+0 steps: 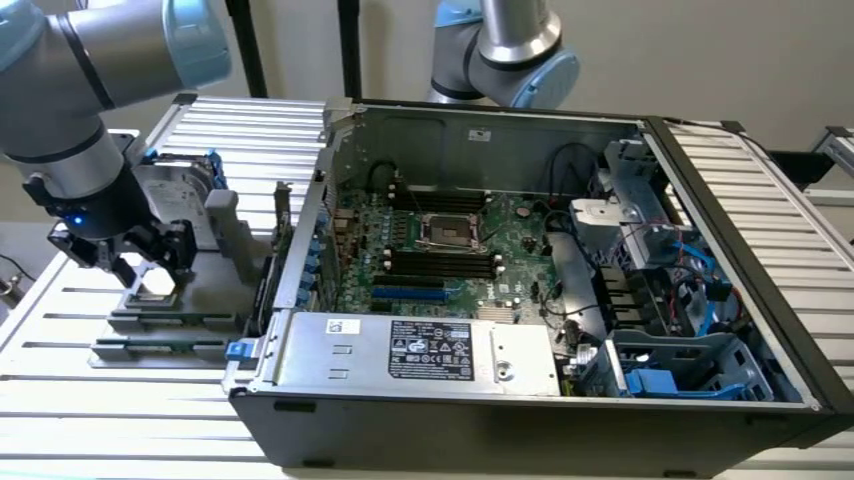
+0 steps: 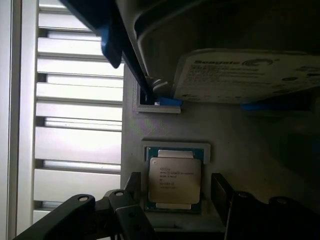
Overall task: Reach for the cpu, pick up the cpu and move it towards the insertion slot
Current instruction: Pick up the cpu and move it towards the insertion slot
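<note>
Black two-fingered gripper [image 2: 176, 186] hangs released, fingers [image 2: 135, 192] straddling the small square silver-topped cpu [image 2: 175, 175] seated just beneath it in the grey fixture pocket [image 2: 175, 146], with no contact yet, and an off-centre or tilted squeeze could skew the chip, jam it or let it slip.

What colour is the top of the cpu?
Shiny silver-grey with dark print on the cpu, best seen in the wrist view.

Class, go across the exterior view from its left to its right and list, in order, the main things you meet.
gripper → insertion slot → blue cables → ribbed metal panel
</note>
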